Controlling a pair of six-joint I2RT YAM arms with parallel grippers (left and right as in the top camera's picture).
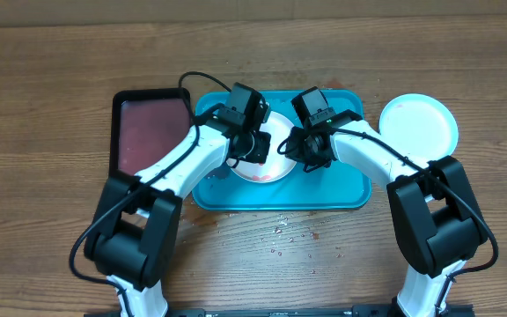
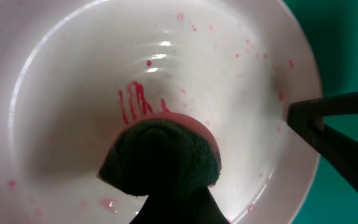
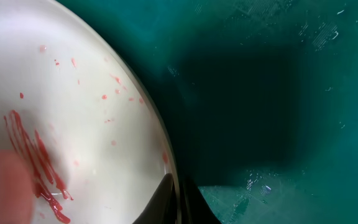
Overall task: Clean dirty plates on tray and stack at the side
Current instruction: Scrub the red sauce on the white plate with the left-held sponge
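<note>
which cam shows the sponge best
Left wrist: the green-and-pink sponge fills the centre, held above the smeared white plate. Right wrist shows only a blurred pink patch at the lower-left edge, possibly it. Overhead, the left pincer hides it.

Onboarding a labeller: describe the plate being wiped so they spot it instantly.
Find the blue tray in mid-frame. The plate lies on it, white, with a dark sponge held above it. Unlike the clean plate off the tray to the right, it carries red smears.
</note>
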